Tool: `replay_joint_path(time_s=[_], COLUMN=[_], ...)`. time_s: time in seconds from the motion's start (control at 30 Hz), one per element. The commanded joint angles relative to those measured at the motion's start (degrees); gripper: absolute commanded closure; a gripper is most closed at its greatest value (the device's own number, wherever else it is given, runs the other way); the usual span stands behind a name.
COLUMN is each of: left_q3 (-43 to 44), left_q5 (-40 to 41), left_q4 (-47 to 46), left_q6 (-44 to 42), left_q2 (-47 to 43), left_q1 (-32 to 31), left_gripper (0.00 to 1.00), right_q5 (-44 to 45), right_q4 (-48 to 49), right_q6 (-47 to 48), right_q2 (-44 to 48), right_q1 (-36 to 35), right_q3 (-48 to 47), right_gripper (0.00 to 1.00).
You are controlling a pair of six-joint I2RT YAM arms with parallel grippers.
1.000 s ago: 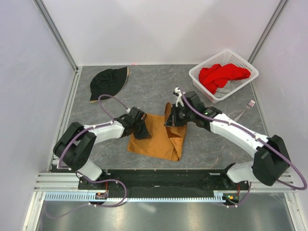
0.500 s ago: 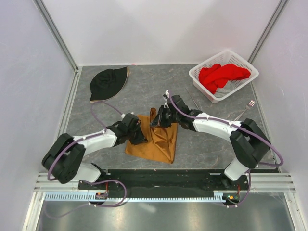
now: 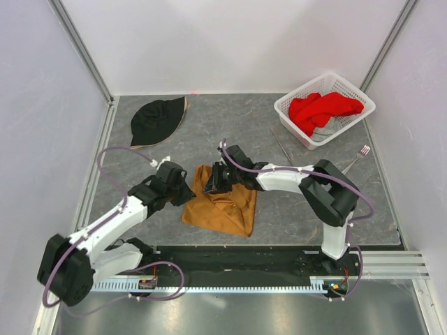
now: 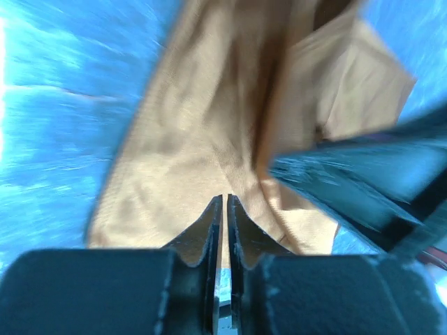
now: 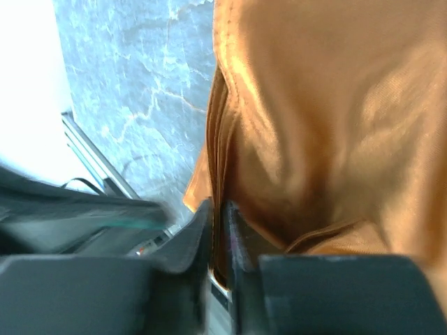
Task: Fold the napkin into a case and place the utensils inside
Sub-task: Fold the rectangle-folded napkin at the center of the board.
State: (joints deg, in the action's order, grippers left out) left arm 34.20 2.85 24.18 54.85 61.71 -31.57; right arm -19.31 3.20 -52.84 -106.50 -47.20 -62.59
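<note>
Grey table (image 3: 230, 125) holds one napkin (image 3: 227, 207), one fork (image 3: 356, 158), one knife (image 3: 279, 143) — one hat (image 3: 157, 120).

Grey table (image 3: 209, 125) carries napkin (image 3: 223, 209), black hat (image 3: 157, 120), basket (image 3: 302, 89), fork (image 3: 356, 159), knife (image 3: 281, 146).

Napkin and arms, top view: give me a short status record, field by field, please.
napkin: partly folded, rumpled, mid-scene
left jaws: nearly together, at the napkin's left edge; grip unclear
right jaws: pinching a fold near the napkin's far edge
fork: lying to the right, outside the napkin
knife: lying beside the basket
case: not yet formed
</note>
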Motion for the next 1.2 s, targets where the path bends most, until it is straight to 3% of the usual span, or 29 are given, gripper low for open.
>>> replay_joint_path(time_s=[0.0, 0.07, 0.1, 0.23, 0.43, 0.53, 0.63, 0.8, 1.17], left_q3=[6.40, 8.59, 9.39, 12.65, 15.19, 17.65, 17.66, 17.66, 19.68], left_q5=[6.20, 5.76, 4.98, 0.15, -15.94, -13.50, -11.03, -8.83, -8.05], left_q4=[8.15, 8.77, 8.69, 6.50, -2.73, -1.95, -1.42, -0.98, 1.04], left_q6=[-5.10, -8.33, -9.31, -13.88, -16.35, -17.58, -16.88, -15.83, -14.95], left_q2=[-6.41, -7.31, -6.79, -1.78, 10.24, 13.51, 14.58, 15.01, 14.14], left_q1=[3.70, 4.67, 5.29, 5.47, 4.16, 1.34, 1.07, 1.16, 1.69], left_gripper=[0.85, 0.80, 0.79, 0.80, 0.81, 0.80, 0.80, 0.80, 0.80], right_q5=[-3.19, -1.88, -1.70, -0.82, 1.47, -0.89, -4.59, -6.44, -11.71], right_q4=[1.11, -0.56, -2.13, -9.17, -11.90, -8.93, -1.90, 1.00, 11.65], right_q6=[1.33, 3.79, 4.58, 11.51, 14.78, 15.49, 16.18, 18.47, 13.29], right_q2=[-0.83, 3.82, 5.49, 14.10, 19.66, 20.01, 19.14, 14.04, 6.92], right_q1=[-0.09, 1.05, 1.67, 4.91, 7.47, 7.39, 7.39, 6.51, 2.91], right_q3=[-3.25, -1.49, -0.88, 2.55, 10.63, 13.79, 16.70, 16.53, 16.19], right_gripper=[0.64, 0.51, 0.39, 0.29, 0.30, 0.31, 0.27, 0.26, 0.34])
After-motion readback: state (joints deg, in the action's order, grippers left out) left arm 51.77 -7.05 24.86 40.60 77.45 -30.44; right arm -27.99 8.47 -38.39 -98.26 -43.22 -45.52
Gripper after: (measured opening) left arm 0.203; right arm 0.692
